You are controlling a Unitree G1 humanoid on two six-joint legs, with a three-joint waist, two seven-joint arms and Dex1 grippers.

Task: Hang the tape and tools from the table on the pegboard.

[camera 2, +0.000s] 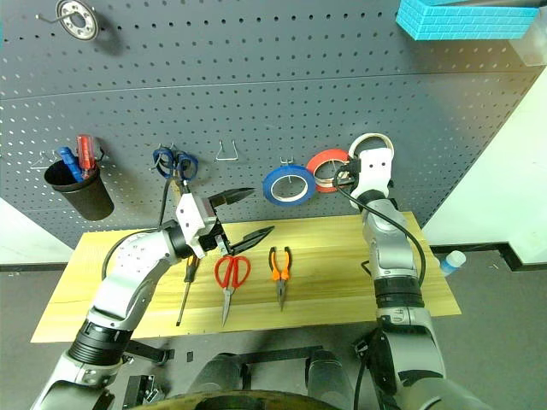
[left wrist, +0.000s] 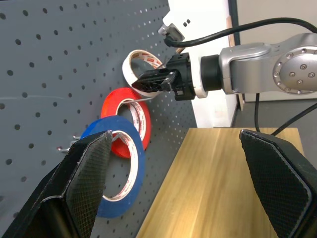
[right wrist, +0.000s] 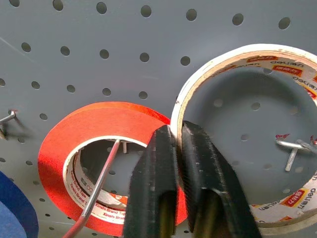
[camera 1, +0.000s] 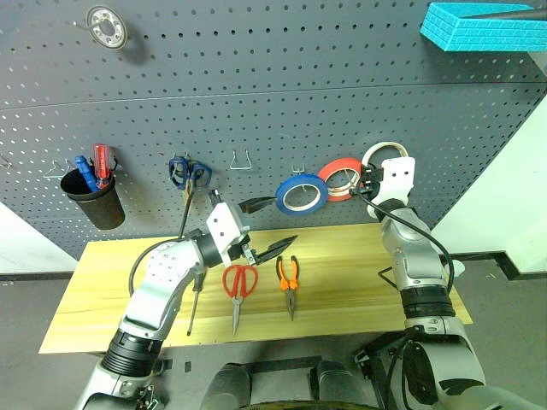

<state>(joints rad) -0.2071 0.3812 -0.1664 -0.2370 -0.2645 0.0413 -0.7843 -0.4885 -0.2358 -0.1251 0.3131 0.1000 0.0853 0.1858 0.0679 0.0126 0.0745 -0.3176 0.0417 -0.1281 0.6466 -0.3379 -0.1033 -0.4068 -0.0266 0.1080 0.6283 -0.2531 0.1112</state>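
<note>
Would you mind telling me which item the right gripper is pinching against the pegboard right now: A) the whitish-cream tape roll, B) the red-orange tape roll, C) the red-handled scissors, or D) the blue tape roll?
A: the right gripper pinches the rim of the whitish-cream tape roll at the pegboard, beside the red-orange tape roll.

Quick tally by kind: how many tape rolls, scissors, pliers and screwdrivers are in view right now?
Tape rolls: 3 (whitish tape, red-orange roll, blue roll)
Scissors: 2 (red-handled, blue-handled)
Pliers: 1
Screwdrivers: 3 (slim one, two in the black cup)
Total: 9
</note>
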